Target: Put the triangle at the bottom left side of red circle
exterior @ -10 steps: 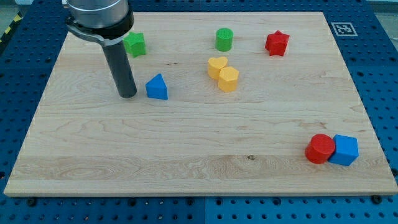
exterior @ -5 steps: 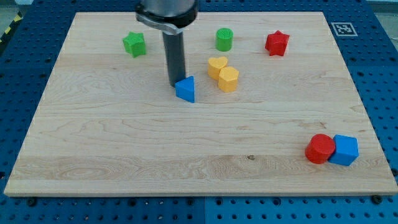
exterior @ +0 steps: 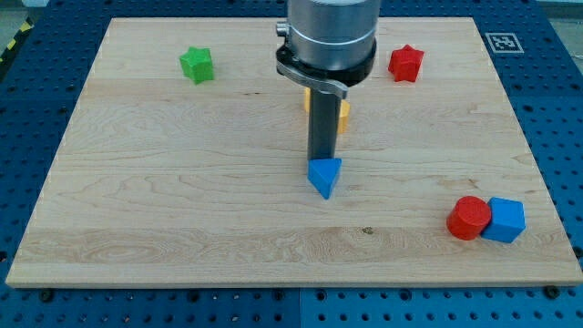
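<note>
The blue triangle [exterior: 325,177] lies near the middle of the wooden board [exterior: 182,200]. My tip [exterior: 320,161] touches its upper edge, just above it. The red circle [exterior: 469,218] sits at the view's lower right, touching a blue cube [exterior: 504,220] on its right. The triangle is well to the left of the red circle and a little higher.
A green star [exterior: 197,65] is at the upper left and a red star [exterior: 406,63] at the upper right. Two yellow blocks [exterior: 342,113] are mostly hidden behind the rod. The green cylinder is hidden by the arm.
My tip has pushed the blue triangle from the upper left toward the view's right and bottom, past the yellow blocks. The arm now covers the green cylinder.
</note>
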{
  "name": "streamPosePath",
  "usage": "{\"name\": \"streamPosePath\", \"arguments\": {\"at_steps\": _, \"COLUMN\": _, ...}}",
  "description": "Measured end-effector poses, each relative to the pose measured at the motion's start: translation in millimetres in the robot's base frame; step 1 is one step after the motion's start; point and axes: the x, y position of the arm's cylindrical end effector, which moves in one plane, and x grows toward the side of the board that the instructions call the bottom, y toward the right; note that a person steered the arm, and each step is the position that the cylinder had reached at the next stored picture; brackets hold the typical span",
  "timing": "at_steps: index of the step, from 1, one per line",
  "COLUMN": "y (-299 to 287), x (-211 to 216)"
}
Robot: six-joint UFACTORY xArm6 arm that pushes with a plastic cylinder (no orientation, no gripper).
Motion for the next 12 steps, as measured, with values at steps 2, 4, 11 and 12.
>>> {"name": "streamPosePath", "arguments": {"at_steps": 2, "y": -32, "x": 20}}
{"name": "streamPosePath", "arguments": {"at_steps": 4, "y": -84, "x": 43}}
{"name": "streamPosePath", "arguments": {"at_steps": 11, "y": 75, "x": 73}}
{"name": "streamPosePath", "arguments": {"at_steps": 12, "y": -1, "x": 67}}
